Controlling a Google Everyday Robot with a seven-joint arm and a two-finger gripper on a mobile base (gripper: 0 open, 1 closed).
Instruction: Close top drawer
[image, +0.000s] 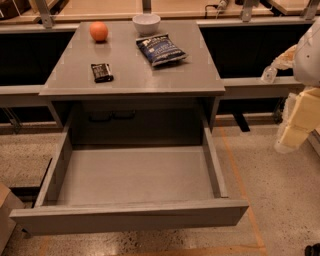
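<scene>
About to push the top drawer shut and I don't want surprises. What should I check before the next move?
1. Top drawer pulled out full length: ok, ready to push.
2. Tray holds nothing sticking up: ok.
3. Gripper on the front panel: not ok; it is the pale part at the right edge, apart from the drawer.
4. Arm out of the drawer's path: ok, at right edge.
5. Orange, bowl, chip bag back from tabletop's front edge: ok.

I logged dim, warm light from above: soft sheen on the tabletop (131, 76), deep shadow in the recess (136, 125) behind the top drawer (131, 216). The gripper (295, 124), at the right edge, read pale, washed out.
</scene>
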